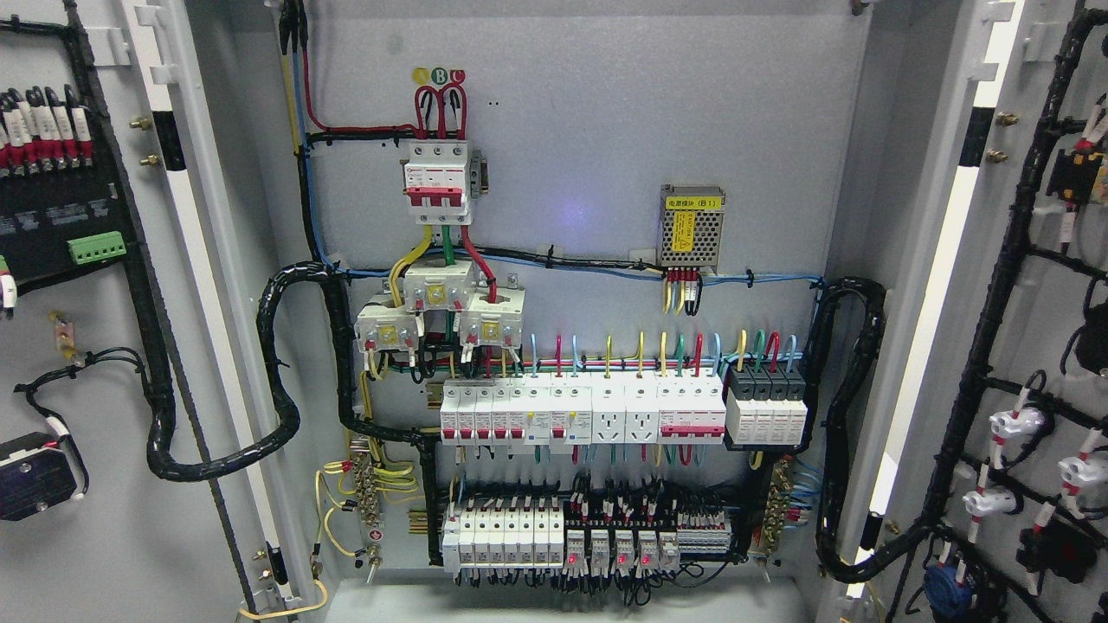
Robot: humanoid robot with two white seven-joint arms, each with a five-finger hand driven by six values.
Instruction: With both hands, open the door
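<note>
Since both doors already stand swung wide, the left door (104,346) filling the left edge and the right door (1030,346) the right edge, I judge the opening done. No robot hand of mine shows in view, so I cannot tell whether either is open or closed. These 2 sheet-metal leaves look stiff and fairly heavy, loaded with wiring; I would push on a bare painted edge, never the black cable looms (978,346). Between them the cabinet backplate (606,130) carries breakers (580,414) and a small power supply (691,227).
</note>
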